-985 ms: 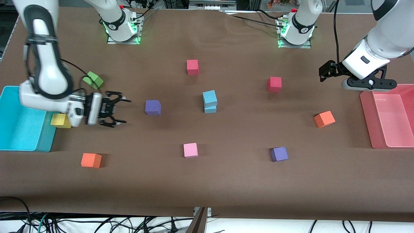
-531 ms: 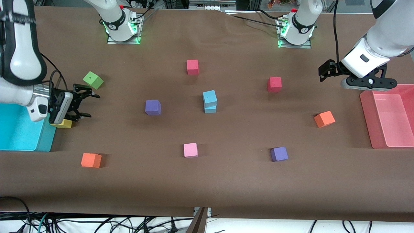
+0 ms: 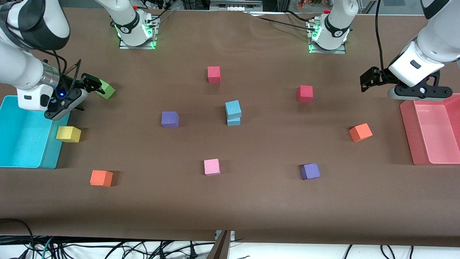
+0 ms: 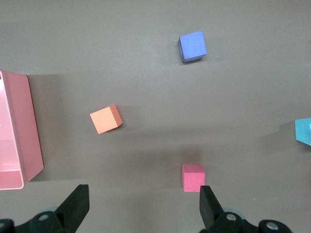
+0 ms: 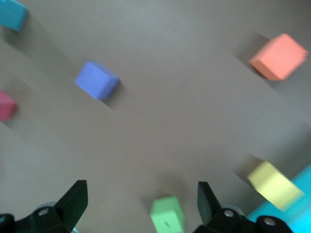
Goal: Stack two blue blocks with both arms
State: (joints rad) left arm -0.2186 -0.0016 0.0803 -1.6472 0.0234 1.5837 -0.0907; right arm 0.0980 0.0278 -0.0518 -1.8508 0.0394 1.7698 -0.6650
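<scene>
The two blue blocks stand stacked mid-table, the upper one [image 3: 233, 107] resting slightly askew on the lower one [image 3: 233, 122]. No gripper touches them. My right gripper [image 3: 90, 83] is open and empty, in the air over the green cube [image 3: 106, 90] near the cyan bin; in the right wrist view [image 5: 141, 206] the green cube [image 5: 167, 214] shows between its fingers, and a blue block [image 5: 11, 13] shows at the frame's corner. My left gripper [image 3: 367, 80] is open and empty, in the air near the pink bin; in the left wrist view [image 4: 144, 208] a blue block [image 4: 304, 131] shows at the frame's edge.
A cyan bin [image 3: 14, 158] stands at the right arm's end and a pink bin [image 3: 408, 122] at the left arm's end. Scattered cubes: yellow [image 3: 68, 134], two orange [image 3: 101, 178] [image 3: 360, 132], two purple [image 3: 170, 119] [image 3: 310, 171], pink [image 3: 211, 167], two red [image 3: 214, 74] [image 3: 304, 93].
My right arm has drawn back from near the purple cube toward the cyan bin and now sits over the green cube. My left gripper has shifted slightly toward the pink bin. The stack has not moved.
</scene>
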